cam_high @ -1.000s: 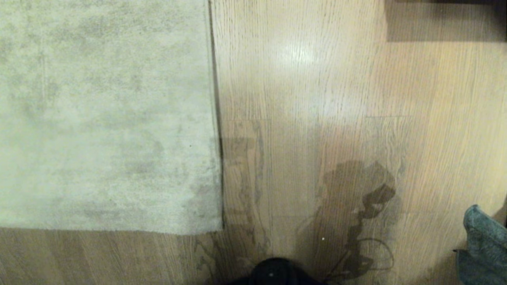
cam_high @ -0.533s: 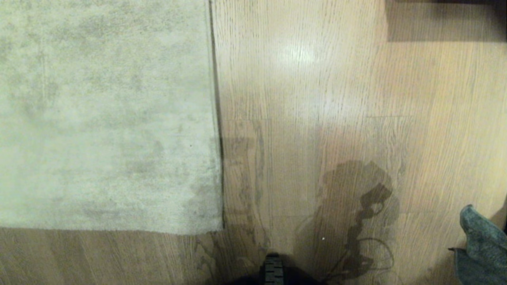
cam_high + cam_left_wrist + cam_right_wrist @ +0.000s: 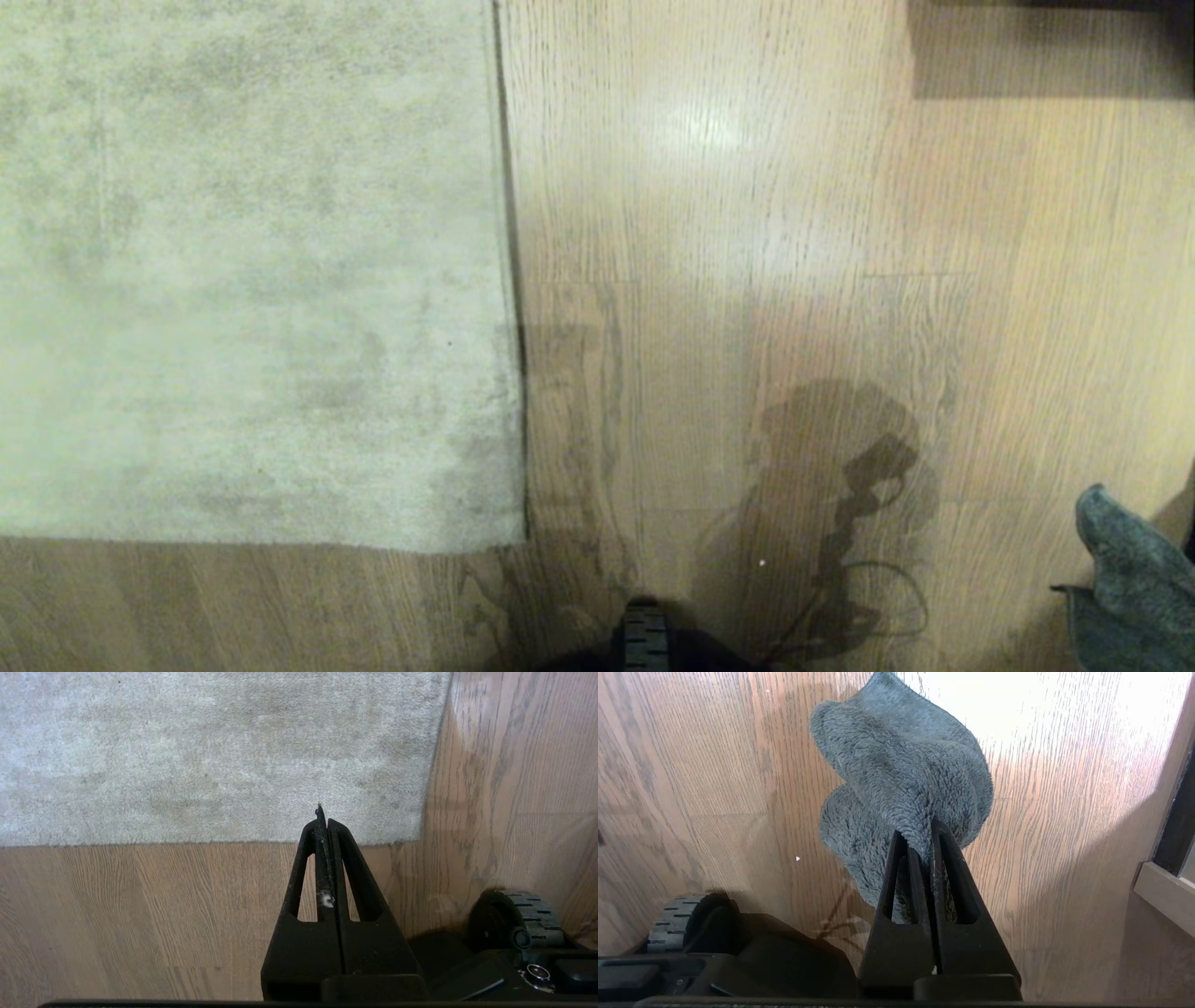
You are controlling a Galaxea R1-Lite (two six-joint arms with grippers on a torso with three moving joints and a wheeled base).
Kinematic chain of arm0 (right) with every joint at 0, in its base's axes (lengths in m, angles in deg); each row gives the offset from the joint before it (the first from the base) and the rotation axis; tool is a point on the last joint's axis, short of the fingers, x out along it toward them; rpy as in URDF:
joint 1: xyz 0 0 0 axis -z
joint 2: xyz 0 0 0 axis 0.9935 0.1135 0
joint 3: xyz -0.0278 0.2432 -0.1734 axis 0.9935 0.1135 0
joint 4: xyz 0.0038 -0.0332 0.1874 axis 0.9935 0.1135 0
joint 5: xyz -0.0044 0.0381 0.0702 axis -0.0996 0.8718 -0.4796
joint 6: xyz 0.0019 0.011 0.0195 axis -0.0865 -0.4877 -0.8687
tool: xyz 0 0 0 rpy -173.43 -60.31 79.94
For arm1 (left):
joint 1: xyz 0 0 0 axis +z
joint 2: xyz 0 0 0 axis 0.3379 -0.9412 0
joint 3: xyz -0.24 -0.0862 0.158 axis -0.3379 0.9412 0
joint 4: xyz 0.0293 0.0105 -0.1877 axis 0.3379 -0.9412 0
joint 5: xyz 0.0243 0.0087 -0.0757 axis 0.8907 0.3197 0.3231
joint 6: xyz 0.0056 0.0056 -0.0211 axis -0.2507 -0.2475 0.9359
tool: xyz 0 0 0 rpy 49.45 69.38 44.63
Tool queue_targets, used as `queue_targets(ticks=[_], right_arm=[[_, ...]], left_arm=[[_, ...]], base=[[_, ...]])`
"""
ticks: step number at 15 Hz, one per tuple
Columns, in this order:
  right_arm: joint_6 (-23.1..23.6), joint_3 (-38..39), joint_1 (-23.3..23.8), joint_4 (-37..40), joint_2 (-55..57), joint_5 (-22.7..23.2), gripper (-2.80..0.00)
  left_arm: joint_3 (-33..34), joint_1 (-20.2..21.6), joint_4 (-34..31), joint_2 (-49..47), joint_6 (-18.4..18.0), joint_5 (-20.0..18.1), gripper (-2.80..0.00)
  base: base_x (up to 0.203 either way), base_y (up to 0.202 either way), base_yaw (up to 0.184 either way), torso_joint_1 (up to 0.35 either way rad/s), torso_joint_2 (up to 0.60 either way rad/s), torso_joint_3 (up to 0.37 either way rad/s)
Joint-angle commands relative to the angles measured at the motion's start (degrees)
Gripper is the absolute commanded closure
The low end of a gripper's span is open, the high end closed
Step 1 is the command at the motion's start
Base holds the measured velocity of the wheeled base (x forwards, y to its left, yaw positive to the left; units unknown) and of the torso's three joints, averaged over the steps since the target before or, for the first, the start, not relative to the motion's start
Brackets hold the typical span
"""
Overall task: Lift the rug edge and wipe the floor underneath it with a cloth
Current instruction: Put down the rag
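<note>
Holding the cloth [image 3: 901, 779] pinched by 1 fold, the right hand [image 3: 924, 833] may drop it; the closed, empty left hand [image 3: 323, 821] could slip off the flat rug edge [image 3: 509, 280], left of centre.

The floor [image 3: 747, 187] is pale wood with dark open grain and a soft sheen. The rug [image 3: 243, 280] is matt, short-piled and mottled; the cloth [image 3: 901, 774] is fuzzy grey fleece. The gripper fingers [image 3: 348, 858] look like matt black plastic, perhaps dusty.

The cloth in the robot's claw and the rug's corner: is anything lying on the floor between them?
No. In the head view only bare floor with shadows separates the cloth, held by the right gripper, from the rug edge.
</note>
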Motion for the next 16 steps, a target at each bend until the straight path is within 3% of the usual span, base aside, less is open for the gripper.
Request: queue_targets(ticks=[1,8,10,16], right_arm=[[-0.74,0.00,-0.06,-0.16,0.07,0.01,0.00],[-1.68,-0.16,-0.06,-0.16,0.07,0.16,0.00],[-1.49,-1.74,0.01,0.22,1.15,2.34,0.00],[-1.14,-7.06,-0.20,-5.48,17.34,4.42,0.00]], left_arm=[[0.00,0.01,-0.01,-0.06,0.05,-0.06,0.00],[0.00,0.01,-0.01,-0.02,0.05,-0.01,0.00],[0.00,0.01,-0.01,-0.06,0.05,0.00,0.00],[0.00,0.01,-0.01,-0.06,0.05,0.03,0.00]], base=[[0.000,0.000,0.000,0.000,0.00,0.000],[0.000,0.000,0.000,0.000,0.00,0.000],[0.000,0.000,0.000,0.000,0.00,0.000],[0.000,0.000,0.000,0.000,0.00,0.000]])
